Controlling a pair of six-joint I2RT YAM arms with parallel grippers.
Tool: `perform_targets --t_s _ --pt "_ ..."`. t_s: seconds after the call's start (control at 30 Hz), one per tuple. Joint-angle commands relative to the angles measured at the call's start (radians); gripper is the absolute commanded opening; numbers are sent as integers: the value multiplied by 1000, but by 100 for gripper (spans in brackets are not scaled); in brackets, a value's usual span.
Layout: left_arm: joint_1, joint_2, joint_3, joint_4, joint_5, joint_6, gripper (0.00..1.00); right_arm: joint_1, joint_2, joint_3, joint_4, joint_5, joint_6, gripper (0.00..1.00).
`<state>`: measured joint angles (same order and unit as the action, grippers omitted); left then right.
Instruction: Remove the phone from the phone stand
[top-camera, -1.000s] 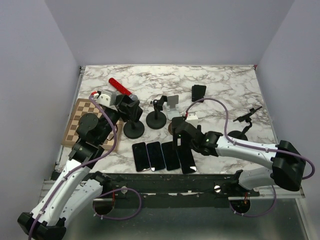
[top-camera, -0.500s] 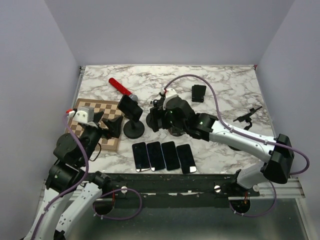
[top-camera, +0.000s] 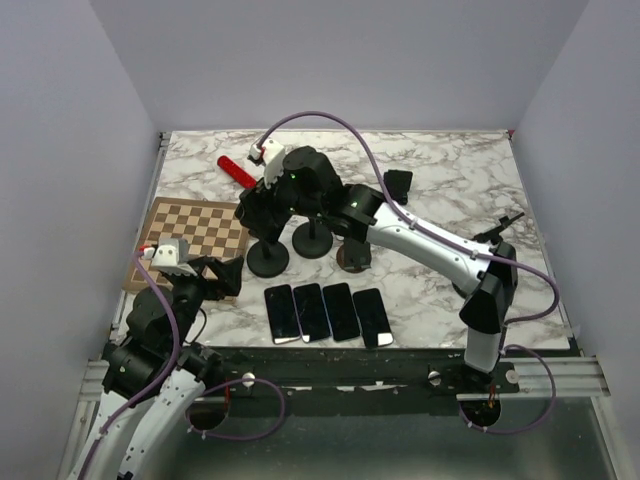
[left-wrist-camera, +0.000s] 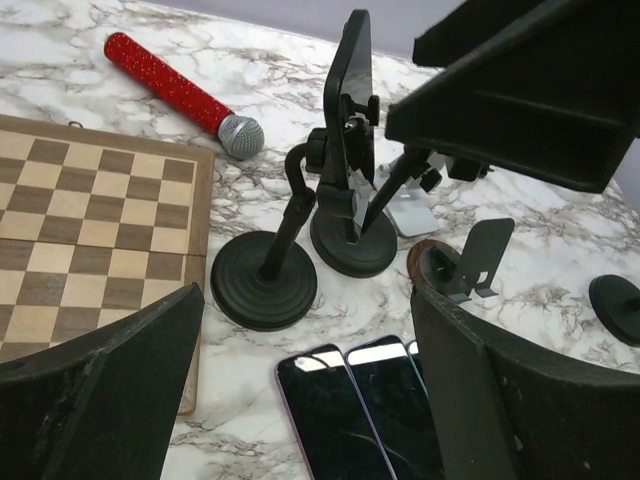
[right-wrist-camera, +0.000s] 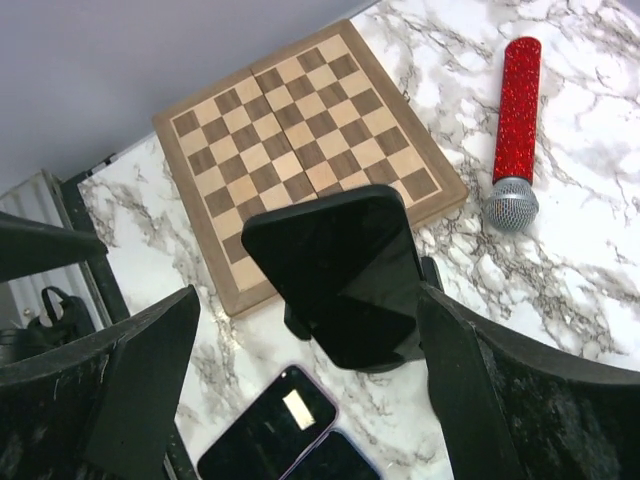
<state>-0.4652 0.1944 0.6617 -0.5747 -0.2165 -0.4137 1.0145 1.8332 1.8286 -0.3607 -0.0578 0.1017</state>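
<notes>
A black phone (top-camera: 256, 211) sits upright in the clamp of a black phone stand (top-camera: 267, 261) with a round base, next to the chessboard. My right gripper (top-camera: 262, 203) reaches over from the right, open, with a finger on each side of the phone (right-wrist-camera: 340, 265) and not touching it. The right wrist view shows the gripper (right-wrist-camera: 310, 300) above the phone's face. My left gripper (top-camera: 222, 275) hangs open and empty near the table's front left. In its own view the left gripper (left-wrist-camera: 305, 300) looks at the edge-on phone (left-wrist-camera: 350, 100) and the stand's base (left-wrist-camera: 263, 281).
Several black phones (top-camera: 328, 312) lie flat in a row at the front. A chessboard (top-camera: 195, 233) lies at the left and a red microphone (top-camera: 240, 173) behind it. More stands (top-camera: 313, 238) (top-camera: 353, 256) are just right of the phone stand. Farther right are a black holder (top-camera: 397, 185) and a clip stand (top-camera: 494, 240).
My right arm swung from the flat phones to the back left and now brackets the phone on the stand. My left arm pulled back from the stand towards the front left and opened wider.
</notes>
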Motion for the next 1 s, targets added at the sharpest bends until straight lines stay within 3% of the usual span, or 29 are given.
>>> perform_targets --t_s 0.0,0.17,0.37,0.43,0.7,0.8,0.9,0.97 --pt "-2 -26 -34 -11 -14 -45 93 4 103 142 -115 -27 -106 98" --pt "-2 -48 -56 2 -3 -41 93 5 169 178 -107 79 -139 100" --pt "-3 -33 -61 14 8 -30 93 4 210 194 -102 93 -155 100" --pt "-2 -20 -62 23 12 -30 93 5 215 199 -104 92 -147 95" --pt "-2 38 -62 58 51 -25 92 4 217 191 -79 75 -104 62" --pt "-2 53 -65 71 70 -27 91 5 221 204 -93 75 -65 44" --pt "-2 72 -73 91 83 -40 85 4 206 195 -91 84 -36 21" --pt "-2 93 -81 115 113 -43 74 5 194 192 -90 85 -7 9"
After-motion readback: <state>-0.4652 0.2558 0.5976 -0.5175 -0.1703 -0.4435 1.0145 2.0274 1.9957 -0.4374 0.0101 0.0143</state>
